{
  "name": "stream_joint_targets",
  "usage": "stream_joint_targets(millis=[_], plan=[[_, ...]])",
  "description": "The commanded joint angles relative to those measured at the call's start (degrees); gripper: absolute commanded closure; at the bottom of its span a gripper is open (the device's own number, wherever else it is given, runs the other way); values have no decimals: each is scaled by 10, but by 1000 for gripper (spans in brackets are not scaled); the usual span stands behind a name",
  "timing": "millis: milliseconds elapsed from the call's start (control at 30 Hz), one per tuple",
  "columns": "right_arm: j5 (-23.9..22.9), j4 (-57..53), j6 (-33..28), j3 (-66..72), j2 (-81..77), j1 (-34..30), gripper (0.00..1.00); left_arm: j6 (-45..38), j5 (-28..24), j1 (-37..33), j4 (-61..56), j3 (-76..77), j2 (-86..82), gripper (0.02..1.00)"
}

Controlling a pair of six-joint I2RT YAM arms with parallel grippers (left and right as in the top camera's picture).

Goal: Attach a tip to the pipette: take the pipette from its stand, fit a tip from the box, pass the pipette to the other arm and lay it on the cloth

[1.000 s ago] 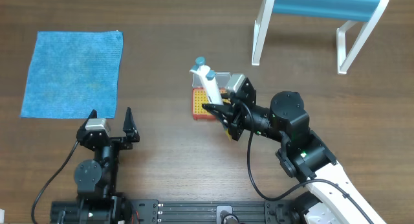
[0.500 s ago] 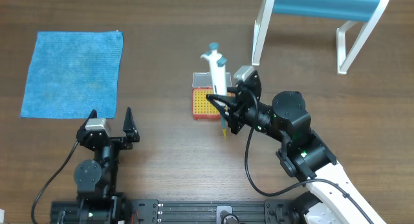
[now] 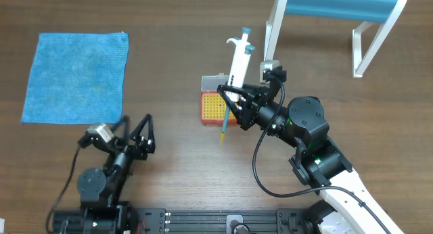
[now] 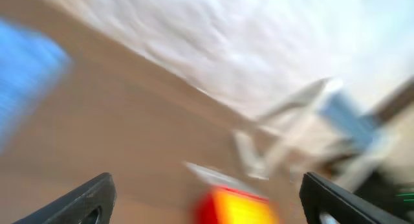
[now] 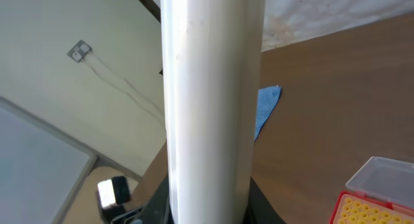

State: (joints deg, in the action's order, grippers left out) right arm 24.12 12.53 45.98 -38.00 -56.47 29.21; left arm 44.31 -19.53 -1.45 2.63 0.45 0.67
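Gripping the white pipette (image 3: 237, 63) around its body, the right gripper (image 3: 238, 103) is holding it tilted close by the yellow tip box (image 3: 212, 109), while the left gripper (image 3: 135, 123) is moving with jaws spread near the blue cloth (image 3: 76, 77).

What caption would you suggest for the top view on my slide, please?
Right fingers clamp the pipette beside the tip box; left fingers open near the cloth.

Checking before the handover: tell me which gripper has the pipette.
The right gripper, shut on the white pipette. The left gripper is open, with nothing between its fingers.
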Motion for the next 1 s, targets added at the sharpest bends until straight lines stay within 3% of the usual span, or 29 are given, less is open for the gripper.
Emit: stream_joint_targets(millis=[33,133,233,333,500,567,700,800,867,1000], plan=[[-5,4,33,-12,2,3,921,294,-137,0,0,-1,-3,102],[4,5,37,-12,2,4,921,396,-141,0,-12,-1,-3,102],[66,9,37,-12,2,4,921,469,-168,0,-93,-1,1,104],[106,9,37,-12,1,4,921,489,-203,0,-140,13,27,104],[111,9,37,-12,1,4,921,427,-285,0,-172,113,172,95],[112,9,37,-12,1,4,921,376,-343,0,-176,166,248,45],[128,11,37,-12,1,4,919,272,-495,0,-194,282,419,42],[129,11,37,-12,1,4,919,250,-566,0,-214,342,520,42],[135,14,37,-12,1,4,921,253,-593,4,-252,369,575,40],[157,17,38,-12,1,4,921,277,-599,50,-338,419,657,42]])
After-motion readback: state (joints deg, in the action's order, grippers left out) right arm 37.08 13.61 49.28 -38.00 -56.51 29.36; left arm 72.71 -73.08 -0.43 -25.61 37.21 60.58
